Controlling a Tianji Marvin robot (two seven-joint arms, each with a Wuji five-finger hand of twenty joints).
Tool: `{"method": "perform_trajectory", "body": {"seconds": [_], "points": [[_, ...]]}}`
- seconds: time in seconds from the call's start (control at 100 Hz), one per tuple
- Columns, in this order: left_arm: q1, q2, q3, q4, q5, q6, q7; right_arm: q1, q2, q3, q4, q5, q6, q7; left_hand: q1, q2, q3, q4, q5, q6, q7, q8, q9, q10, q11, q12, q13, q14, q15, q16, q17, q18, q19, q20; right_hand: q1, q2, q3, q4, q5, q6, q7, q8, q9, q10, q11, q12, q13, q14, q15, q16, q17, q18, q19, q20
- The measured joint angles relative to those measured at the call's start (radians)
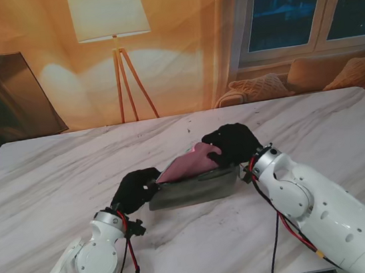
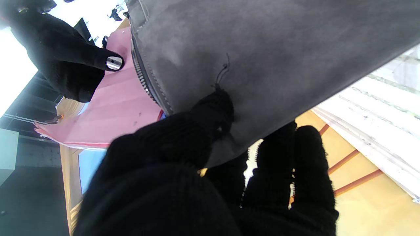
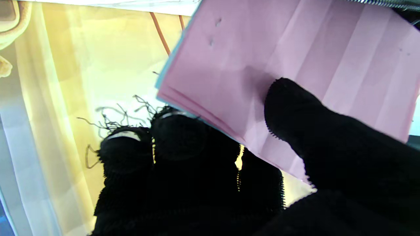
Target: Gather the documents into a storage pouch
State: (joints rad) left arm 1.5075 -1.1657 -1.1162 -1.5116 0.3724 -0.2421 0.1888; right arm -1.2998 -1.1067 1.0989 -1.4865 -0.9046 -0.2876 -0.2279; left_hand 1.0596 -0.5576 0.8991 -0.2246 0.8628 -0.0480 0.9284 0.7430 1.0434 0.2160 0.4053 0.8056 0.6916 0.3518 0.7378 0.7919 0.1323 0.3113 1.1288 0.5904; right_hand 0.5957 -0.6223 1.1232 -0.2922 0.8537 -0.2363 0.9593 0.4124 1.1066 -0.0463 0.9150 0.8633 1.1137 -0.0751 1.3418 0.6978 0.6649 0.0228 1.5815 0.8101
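A grey zippered pouch (image 1: 193, 190) is held up off the marble table (image 1: 54, 180), its open mouth facing away from me. My left hand (image 1: 134, 188) is shut on the pouch's left end; the left wrist view shows the grey fabric (image 2: 262, 55) pinched between thumb and fingers (image 2: 197, 131). A stack of pink documents (image 1: 189, 164) with a blue sheet beneath sticks partway out of the pouch. My right hand (image 1: 232, 143) is shut on the stack's far right corner. In the right wrist view the thumb (image 3: 295, 108) presses on the pink sheets (image 3: 295, 49).
A floor lamp (image 1: 111, 24) on a wooden tripod stands behind the table. A sofa with cushions (image 1: 309, 76) sits under the window at the back right. A dark screen (image 1: 2, 96) stands at the back left.
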Motion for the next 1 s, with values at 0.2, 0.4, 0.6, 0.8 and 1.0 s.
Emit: {"method": "perform_trajectory", "body": {"seconds": [0.2, 0.4, 0.6, 0.8, 1.0], "points": [[0.0, 0.0, 0.0, -0.002, -0.001, 0.002, -0.001, 0.004, 0.012, 0.011, -0.013, -0.046, -0.015, -0.002, 0.0, 0.0, -0.001, 0.0, 0.0, 0.001, 0.014, -0.114, 0.0, 0.003, -0.011, 0.018, 0.0, 0.001, 0.0, 0.011, -0.001, 0.006, 0.0, 0.013, 0.0, 0.007, 0.0, 0.0, 0.0, 0.023, 0.0, 0.048, 0.011, 0.0, 0.025, 0.028, 0.012, -0.002, 0.043, 0.014, 0.019, -0.01, 0.027, 0.027], [0.002, 0.0, -0.007, -0.004, 0.008, 0.002, -0.003, 0.005, 0.017, 0.022, -0.027, -0.085, -0.019, 0.007, 0.001, -0.006, -0.001, 0.001, 0.0, 0.01, 0.017, -0.185, 0.0, 0.004, -0.012, 0.026, 0.0, 0.002, 0.009, 0.024, -0.001, 0.008, 0.0, 0.024, -0.003, -0.001, 0.011, 0.0, 0.024, 0.045, -0.003, 0.057, 0.049, 0.0, 0.03, 0.038, 0.054, -0.002, 0.066, 0.014, 0.053, -0.01, 0.048, 0.037], [0.008, 0.001, -0.011, -0.01, 0.018, 0.006, -0.006, -0.002, 0.024, 0.031, -0.059, -0.092, -0.006, 0.028, -0.003, -0.047, 0.037, 0.007, 0.0, 0.021, 0.03, -0.203, 0.0, 0.005, -0.012, 0.036, 0.0, 0.002, 0.009, 0.026, -0.001, 0.008, 0.0, 0.024, -0.014, -0.025, 0.053, 0.0, 0.051, 0.073, -0.001, 0.059, 0.066, 0.0, 0.047, 0.04, 0.074, -0.002, 0.093, 0.014, 0.094, -0.01, 0.084, 0.041], [0.008, 0.003, -0.013, -0.011, 0.026, 0.005, -0.008, -0.007, 0.031, 0.04, -0.085, -0.137, -0.008, 0.056, -0.038, -0.058, 0.065, 0.007, -0.055, 0.032, 0.039, -0.215, -0.001, 0.005, -0.011, 0.05, -0.001, 0.002, 0.018, 0.032, -0.001, 0.009, 0.0, 0.025, -0.024, -0.025, 0.054, 0.0, 0.052, 0.073, 0.0, 0.059, 0.069, 0.0, 0.05, 0.044, 0.075, -0.002, 0.105, 0.014, 0.096, -0.01, 0.093, 0.041], [0.009, 0.004, -0.014, -0.011, 0.033, 0.005, -0.003, 0.002, 0.04, 0.024, -0.094, -0.107, -0.021, 0.103, -0.057, -0.068, 0.065, 0.008, -0.109, 0.072, -0.009, -0.233, -0.028, 0.006, -0.004, 0.069, -0.023, 0.009, 0.047, 0.032, -0.003, 0.01, -0.008, 0.036, -0.024, -0.025, 0.054, 0.0, 0.053, 0.074, 0.001, 0.059, 0.084, -0.001, 0.054, 0.05, 0.087, -0.002, 0.117, 0.014, 0.097, -0.01, 0.094, 0.041]]}}
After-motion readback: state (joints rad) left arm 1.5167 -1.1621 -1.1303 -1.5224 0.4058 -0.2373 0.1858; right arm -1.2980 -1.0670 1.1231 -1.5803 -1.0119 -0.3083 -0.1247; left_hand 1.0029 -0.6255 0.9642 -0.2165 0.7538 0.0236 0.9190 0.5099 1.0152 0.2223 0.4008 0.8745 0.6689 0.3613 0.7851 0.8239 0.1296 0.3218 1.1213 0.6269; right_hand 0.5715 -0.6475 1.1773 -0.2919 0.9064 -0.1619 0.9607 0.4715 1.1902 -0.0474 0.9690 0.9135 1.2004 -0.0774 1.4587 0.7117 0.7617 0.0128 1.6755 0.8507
